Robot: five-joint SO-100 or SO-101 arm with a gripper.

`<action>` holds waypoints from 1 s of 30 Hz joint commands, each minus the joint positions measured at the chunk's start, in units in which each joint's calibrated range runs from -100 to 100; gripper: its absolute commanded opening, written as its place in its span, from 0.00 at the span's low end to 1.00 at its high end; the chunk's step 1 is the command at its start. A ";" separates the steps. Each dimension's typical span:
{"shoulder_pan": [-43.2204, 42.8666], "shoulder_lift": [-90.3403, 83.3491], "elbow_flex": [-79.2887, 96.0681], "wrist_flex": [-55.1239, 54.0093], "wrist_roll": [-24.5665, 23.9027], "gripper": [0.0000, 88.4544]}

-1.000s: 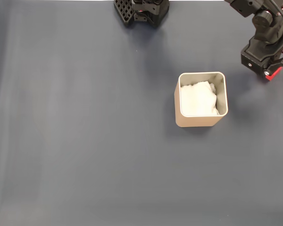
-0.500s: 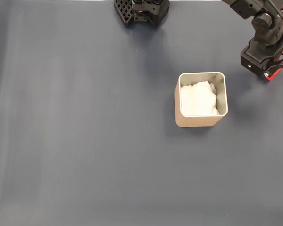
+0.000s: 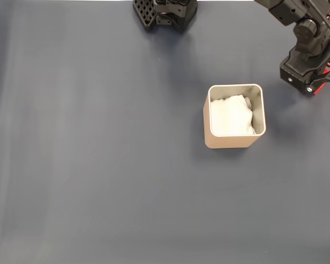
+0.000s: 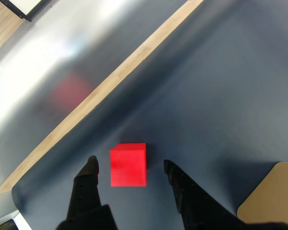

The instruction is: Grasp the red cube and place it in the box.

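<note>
Cube between the fingers, not yet gripped

Small, bright red matte cube sits flat on the dark grey-blue table cover, near the cover's edge where a strip of pale wood shows. It looks light and rigid, with flat parallel faces that should take a squeeze without slipping much; the left and right faces in the wrist view are the obvious places to pinch. The black two-finger gripper is spread a little wider than the cube, one fingertip on each side, neither clearly touching it. The beige square box with white padding stands in the fixed view just beside the arm.
</note>
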 commanded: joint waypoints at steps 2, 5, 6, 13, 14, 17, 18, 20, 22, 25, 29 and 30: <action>0.29 0.11 -2.26 -0.77 0.54 0.40; 0.14 0.37 -2.35 -0.85 0.44 0.40; 0.14 0.45 -2.44 -0.85 0.39 0.40; 0.07 0.54 -2.54 -1.01 0.54 0.25; 0.07 0.54 -2.54 -1.01 0.63 0.21; 0.07 0.45 -2.63 -1.01 0.68 0.07; 0.07 0.45 -2.63 -0.93 0.68 0.05; 0.07 0.37 -2.54 -0.69 1.03 0.01; 0.07 0.28 -2.35 -0.60 1.07 0.00; 0.07 0.20 -2.26 -0.44 1.17 0.00; 0.07 -0.06 -2.17 -0.11 1.37 0.00; 0.07 -0.15 -2.17 0.05 1.37 0.00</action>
